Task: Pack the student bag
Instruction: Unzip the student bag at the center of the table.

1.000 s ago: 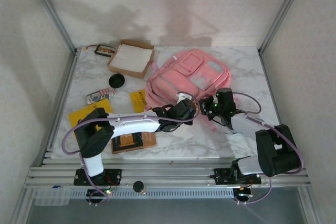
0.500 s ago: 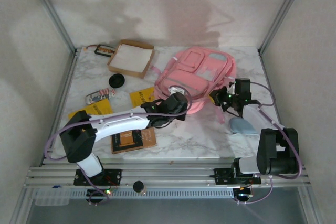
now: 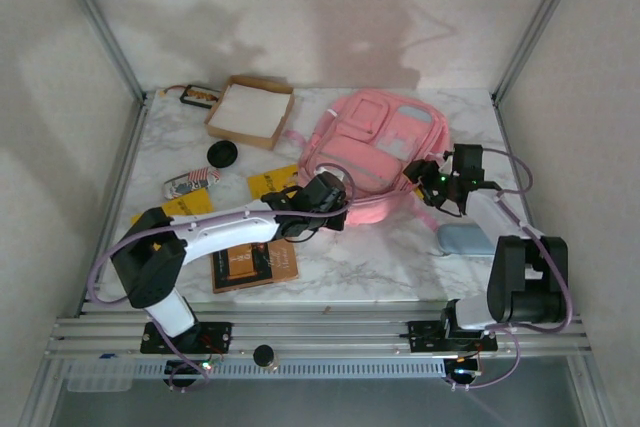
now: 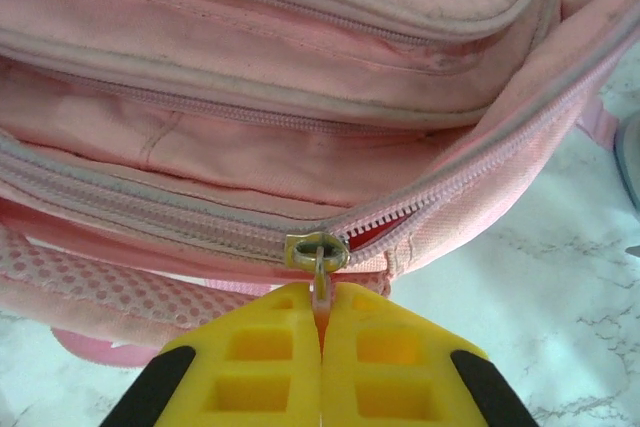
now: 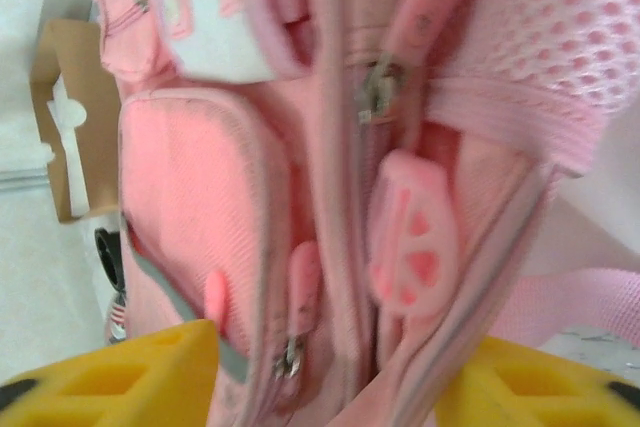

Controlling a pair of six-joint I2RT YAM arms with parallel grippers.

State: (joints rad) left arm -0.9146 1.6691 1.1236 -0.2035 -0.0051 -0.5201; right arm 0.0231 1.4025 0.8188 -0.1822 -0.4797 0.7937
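1. Bag (image 3: 375, 142) lies flat on the worktop (image 3: 380, 262), right of centre and toward the back, front pockets up.
2. Left tool (image 4: 322, 312): yellow fingers pressed together, pinching the zip pull (image 4: 320, 282) on the bag's main zip.
3. The slider (image 4: 316, 250) sits just above the fingertips. The zip is closed to its left and parted to its right, with teeth showing.
4. From above, the left arm reaches in from the near-left corner, with the left tool at the bag's near edge.
5. Right tool (image 5: 330, 387): fingers spread wide, 1 at each bottom corner of its wrist view, with bag fabric and zips between them. Can't tell if either finger touches the fabric.
6. From above, the right tool is at the bag's right side, by a pink strap (image 3: 428, 219).
7. Box (image 3: 250, 110), brown with a white inside, sits back-left near the bag.
8. Left of the bag: a black disc (image 3: 222, 154), 2 yellow cards (image 3: 272, 184) and a packet (image 3: 190, 183).
9. A brown board (image 3: 252, 265) lies near the front, beside the left arm.
10. A pale blue object (image 3: 465, 239) lies near-right of the bag, by the right arm.
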